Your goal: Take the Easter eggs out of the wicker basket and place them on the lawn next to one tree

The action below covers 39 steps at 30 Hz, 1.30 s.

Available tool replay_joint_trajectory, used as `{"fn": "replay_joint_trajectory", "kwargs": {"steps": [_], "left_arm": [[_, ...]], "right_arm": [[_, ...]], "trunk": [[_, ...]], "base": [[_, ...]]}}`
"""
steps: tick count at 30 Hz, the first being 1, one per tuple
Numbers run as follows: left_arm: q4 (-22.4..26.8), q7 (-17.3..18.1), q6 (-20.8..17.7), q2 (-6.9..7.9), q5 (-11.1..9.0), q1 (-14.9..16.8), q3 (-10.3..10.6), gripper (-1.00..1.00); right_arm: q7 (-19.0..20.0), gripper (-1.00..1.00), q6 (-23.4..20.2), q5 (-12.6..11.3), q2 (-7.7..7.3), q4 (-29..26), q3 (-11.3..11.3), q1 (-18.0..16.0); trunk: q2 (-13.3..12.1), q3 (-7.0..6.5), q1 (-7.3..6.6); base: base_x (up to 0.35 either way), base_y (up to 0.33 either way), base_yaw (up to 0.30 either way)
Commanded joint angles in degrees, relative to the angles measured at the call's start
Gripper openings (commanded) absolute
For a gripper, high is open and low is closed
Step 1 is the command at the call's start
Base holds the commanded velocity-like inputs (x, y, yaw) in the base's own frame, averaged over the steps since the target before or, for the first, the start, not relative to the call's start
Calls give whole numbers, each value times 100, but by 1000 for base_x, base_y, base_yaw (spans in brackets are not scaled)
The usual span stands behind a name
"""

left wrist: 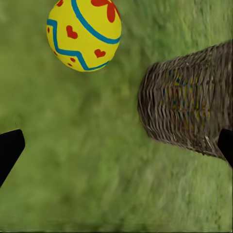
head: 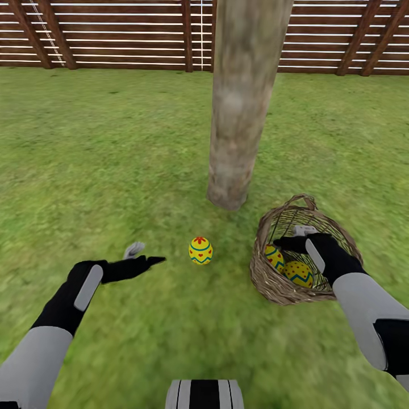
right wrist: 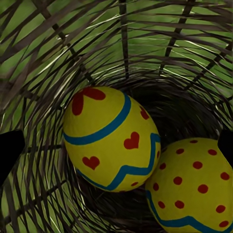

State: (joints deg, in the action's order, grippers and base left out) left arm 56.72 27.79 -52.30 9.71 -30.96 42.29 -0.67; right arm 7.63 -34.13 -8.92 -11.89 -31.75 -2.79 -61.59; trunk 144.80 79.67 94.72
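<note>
One egg near tree; two, seemingly, in basket.

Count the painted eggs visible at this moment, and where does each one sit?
3. One egg lies on the grass by the tree trunk; two eggs sit inside the basket.

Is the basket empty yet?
No. Two eggs still lie in the basket; one egg sits on the lawn near the tree.
</note>
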Motion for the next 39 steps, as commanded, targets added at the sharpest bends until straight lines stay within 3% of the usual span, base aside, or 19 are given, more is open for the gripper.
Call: {"fn": "replay_joint_trajectory", "kwargs": {"steps": [1,3,5,6,7,11,12,18,30,39], "left_arm": [[177,1,-386,-2,7,18,-15,100],[242,-100,-533,-5,-12,270,-23,100],[103,-516,-602,-47,-59,707,-42,100],[-407,-1011,-631,-111,-218,1213,-50,100],[-777,-1169,-638,-130,-366,1534,-53,100],[-2184,-1414,-643,-160,-901,2684,-49,100],[-2833,-1561,-642,-168,-1058,3417,-51,100],[-2793,-1644,-628,-196,-1089,3747,-43,100],[-2797,-1637,-624,-127,-1081,3778,-39,100],[-2797,-1646,-624,-129,-1057,3778,-13,100]], "right_arm": [[-9,100,-14,-48,-7,-6,-29,-2],[-13,100,-9,-45,-7,-6,-29,-2],[-10,100,-7,-46,-6,-6,-29,-2],[-8,100,-7,-48,-6,-6,-29,-2],[-8,100,-6,-48,-6,-6,-29,-2],[-7,100,-6,-49,-8,-6,-29,-1],[-7,100,-6,-49,-13,-6,-29,-1],[-7,100,-6,-46,-24,2,-29,0],[2,100,-3,-48,-33,0,-29,0],[4,100,40,50,-32,-5,-62,0]], "trunk": [[1,4,-1],[1,4,-1],[1,4,-1],[1,4,-1],[1,4,-1],[1,4,-1],[1,4,-1],[1,4,-1],[1,4,-1],[7,93,9]], "base": [[0,0,0],[0,0,0],[0,0,0],[0,0,0],[0,0,0],[0,0,0],[0,0,0],[0,0,0],[0,0,0],[0,0,0]]}}
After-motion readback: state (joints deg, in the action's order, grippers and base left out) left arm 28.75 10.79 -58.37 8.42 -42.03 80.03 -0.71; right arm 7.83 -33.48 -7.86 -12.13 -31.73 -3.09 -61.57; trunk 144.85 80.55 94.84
